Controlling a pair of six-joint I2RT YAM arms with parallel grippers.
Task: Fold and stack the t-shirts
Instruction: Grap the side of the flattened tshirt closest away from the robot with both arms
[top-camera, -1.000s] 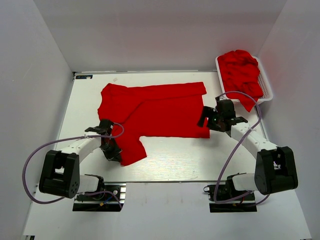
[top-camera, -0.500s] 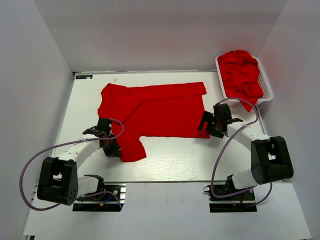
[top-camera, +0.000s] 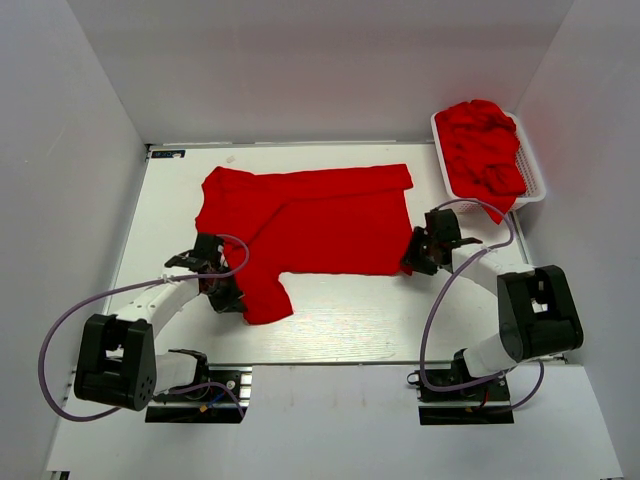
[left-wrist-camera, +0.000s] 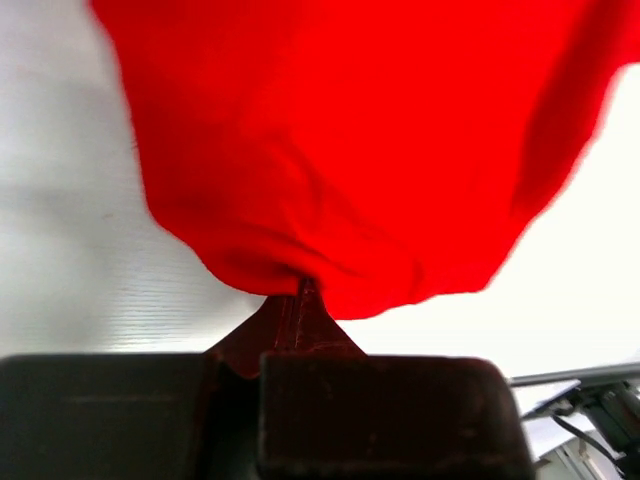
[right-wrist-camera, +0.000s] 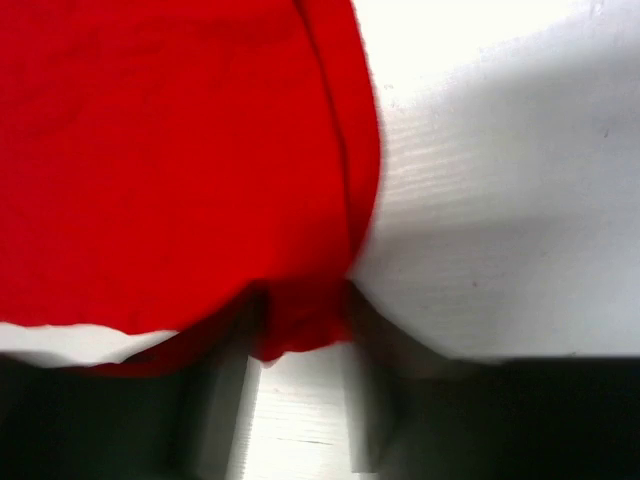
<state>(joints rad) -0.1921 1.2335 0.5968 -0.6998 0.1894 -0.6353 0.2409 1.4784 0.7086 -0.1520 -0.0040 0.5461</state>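
While the overhead view gives me the whole layout, the thing I go by is the red t-shirt (top-camera: 320, 220), which lies spread out near the middle of the table (top-camera: 350, 320), its long side running left to right. One flap of it hangs down toward the near edge at the lower left.

My left gripper (top-camera: 224, 296) sits at the left edge of that flap. From the left wrist camera, the cloth (left-wrist-camera: 350, 150) bunches to a point right where the fingertips (left-wrist-camera: 305, 300) meet, so that pincer is clenched on the t-shirt.

My right gripper (top-camera: 414, 258) is at the shirt's near right corner. The right wrist camera is blurred. It shows the hem corner (right-wrist-camera: 300, 320) lying between two fingers (right-wrist-camera: 225, 390) that stand apart, but I cannot tell whether they have the cloth pinched or merely straddle it.

Further out, at the far right corner, a white slotted basket (top-camera: 533, 170) holds a heap of t-shirts (top-camera: 482, 140), crumpled, with one piece draping over its near rim, well apart from the spread shirt.
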